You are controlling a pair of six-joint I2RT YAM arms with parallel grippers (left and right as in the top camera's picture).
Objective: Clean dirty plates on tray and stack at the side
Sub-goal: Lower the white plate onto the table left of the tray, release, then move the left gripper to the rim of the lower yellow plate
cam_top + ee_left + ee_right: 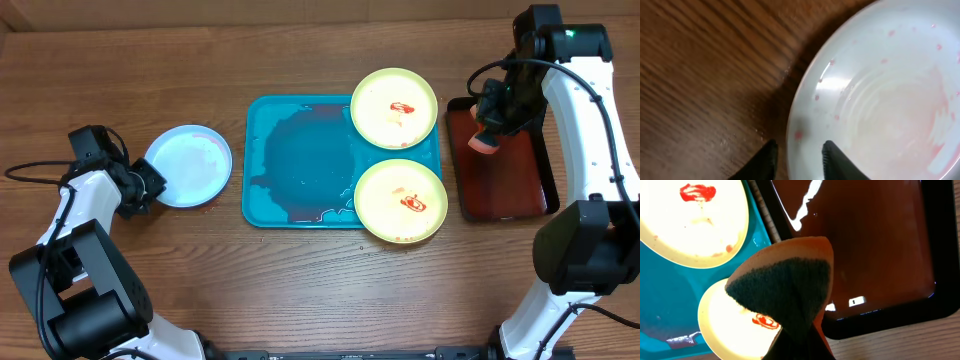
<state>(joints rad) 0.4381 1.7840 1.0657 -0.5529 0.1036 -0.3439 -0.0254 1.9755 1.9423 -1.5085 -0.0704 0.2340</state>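
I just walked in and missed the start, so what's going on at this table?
Plate cleaning is under way. The left hand sits open astride the rim of the pale blue-white plate, which lies on the table left of the teal tray. The right hand holds a sponge over the dark-red tray. Two yellow plates on the teal tray show red smears, not yet wiped.

A: Tray (300, 165)?
B: Teal, rectangular, lying flat mid-table, floor wet and faintly reddish.
A: Yellow-green plates?
B: Both at right end, overhanging rim: far plate (394, 108) and near plate (401, 200), red smear at each centre.
A: Blue-white plate (188, 166)?
B: Flat on wood, just left of tray, pink specks inside.
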